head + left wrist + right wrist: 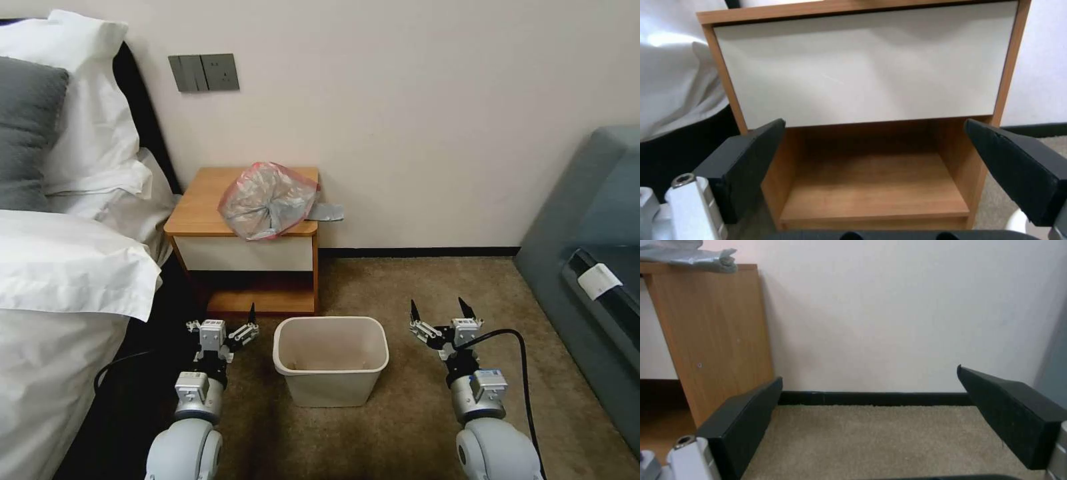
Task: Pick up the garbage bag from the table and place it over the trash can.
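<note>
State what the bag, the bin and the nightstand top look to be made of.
Bag: thin translucent plastic film, grey with a pink-red edge; it crinkles and bunches. Bin: beige moulded plastic, likely matte; smooth walls, rolled rim. Nightstand top: orange-brown wood or wood-look laminate, smooth with faint grain; which one is unclear.

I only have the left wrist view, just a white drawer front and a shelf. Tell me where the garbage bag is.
Observer: The garbage bag lies crumpled on the table top, toward its wall-side right corner, a grey tail hanging off the right edge.
Operator: Give me the trash can's position.
Observer: The trash can stands on the carpet in front of the table, between both arms, with no liner.
Operator: Report the right hand.
Observer: The right hand hovers open, low, right of the can; the left hand is open too, left of it.
</note>
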